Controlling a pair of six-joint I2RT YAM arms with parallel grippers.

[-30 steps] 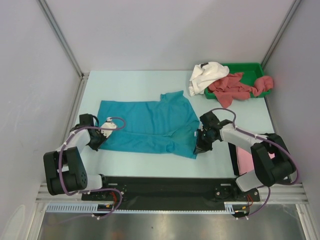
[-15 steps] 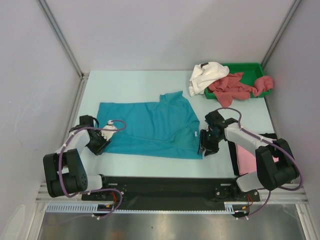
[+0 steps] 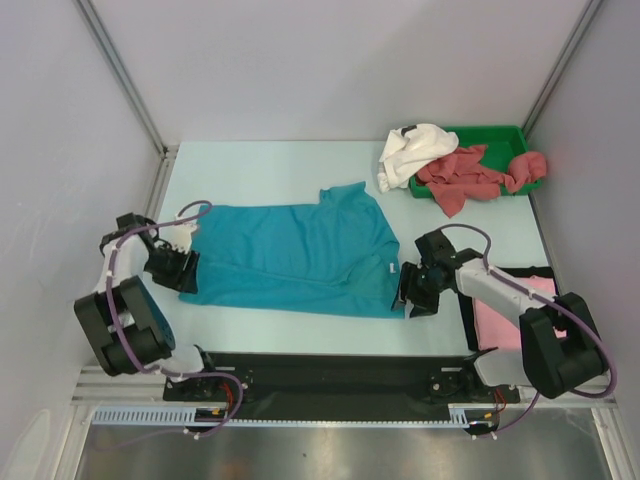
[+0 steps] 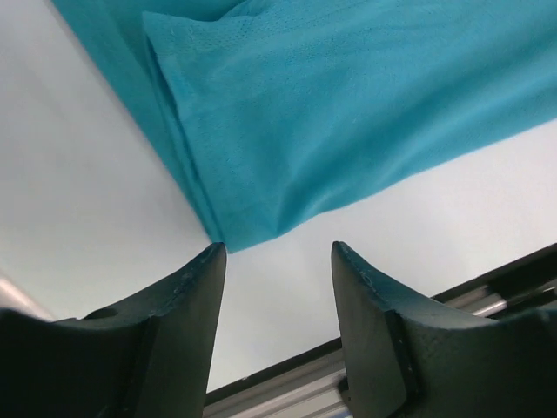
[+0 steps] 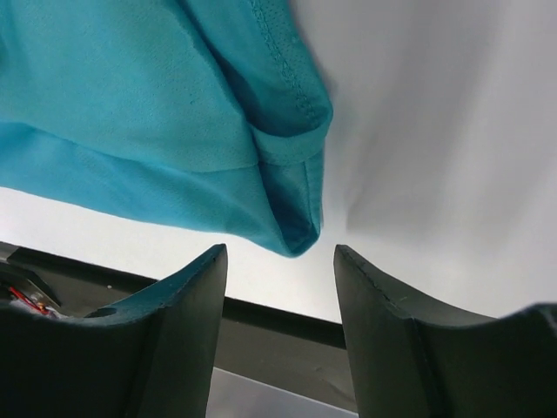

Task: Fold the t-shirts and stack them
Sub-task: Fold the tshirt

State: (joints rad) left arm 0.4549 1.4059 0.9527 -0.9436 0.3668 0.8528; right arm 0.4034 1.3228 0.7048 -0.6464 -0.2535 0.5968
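A teal-blue t-shirt (image 3: 295, 255) lies flat in the middle of the table, folded into a wide band. My left gripper (image 3: 184, 270) stands open just off its near left corner, and the wrist view shows that corner (image 4: 252, 218) just ahead of the empty gripper (image 4: 277, 252). Open too, my right gripper (image 3: 408, 292) sits at the near right corner, the folded corner (image 5: 291, 222) just beyond the empty gripper (image 5: 278, 254). A white t-shirt (image 3: 415, 150) and dusty-red t-shirts (image 3: 465, 175) spill over the tray. A light pink t-shirt (image 3: 505, 318) lies folded under the right arm.
The green tray (image 3: 505, 135) stands at the back right corner. Grey walls with metal posts close in the table on both sides. A black rail (image 3: 330, 370) runs along the near edge, between the arm bases.
Both grippers opened and let go of the teal shirt's near corners. The left arm rose a little and turned its wrist; the right one backed off slightly. The shirt settled flat.
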